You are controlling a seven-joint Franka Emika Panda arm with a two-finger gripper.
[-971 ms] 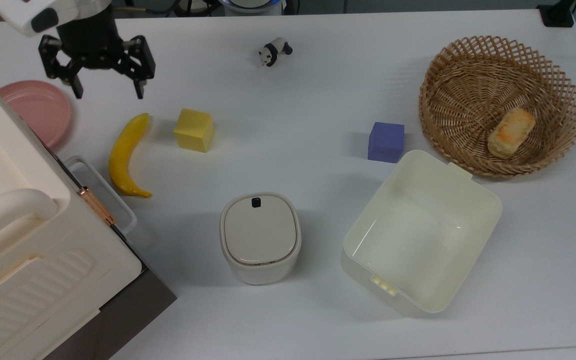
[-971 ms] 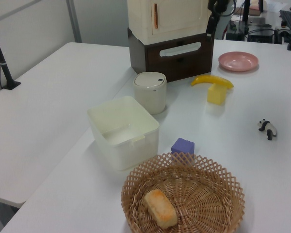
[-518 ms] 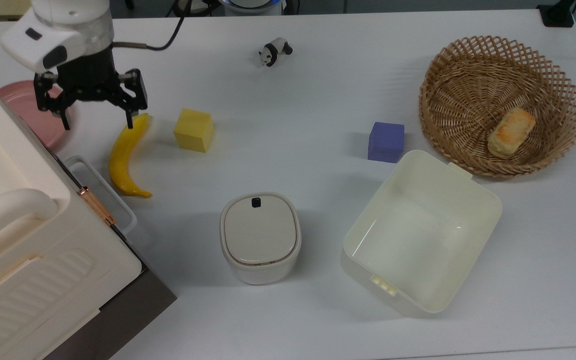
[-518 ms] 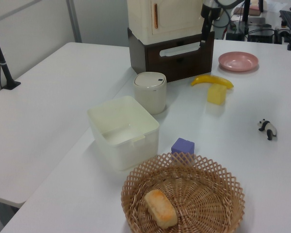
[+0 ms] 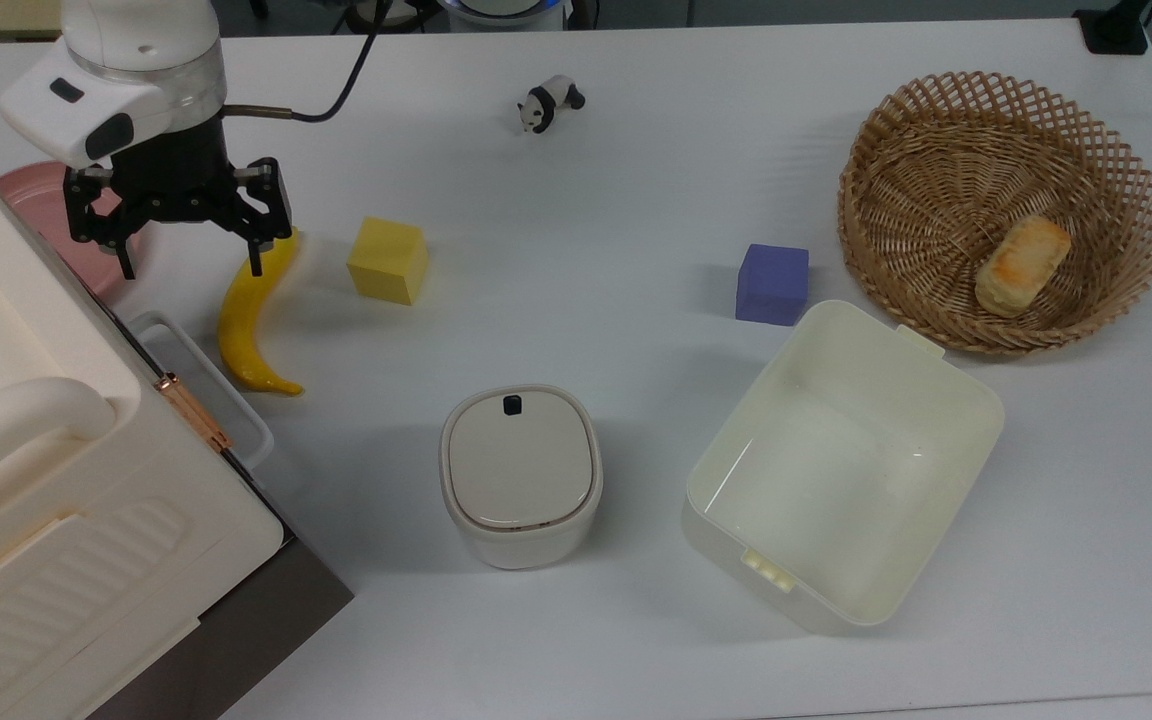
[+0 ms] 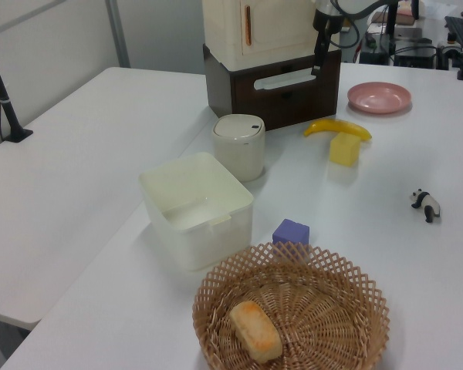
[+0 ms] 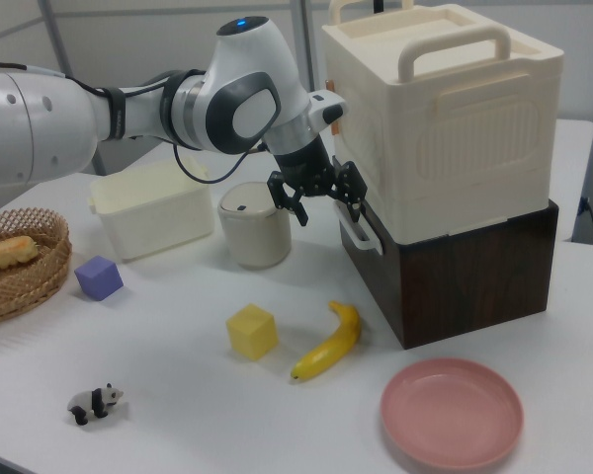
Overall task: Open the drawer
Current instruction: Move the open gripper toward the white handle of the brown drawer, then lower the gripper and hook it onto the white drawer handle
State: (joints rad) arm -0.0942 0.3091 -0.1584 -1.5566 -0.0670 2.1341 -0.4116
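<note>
Gripper (image 5: 191, 267), fingers spread and empty, hangs above the banana (image 5: 248, 316), just off the white loop handle (image 5: 204, 385). The drawer (image 7: 452, 276) sits closed beneath the cream case (image 7: 445, 118); open tabletop (image 5: 586, 200) fronts it.

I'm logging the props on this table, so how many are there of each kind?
Blocks: 2, yellow, purple
Food: 2, banana, bread
Containers: 3, basket, bin, lidded can
Plates: 1
Panda toys: 1
Case on drawer unit: 1
Total: 10
</note>
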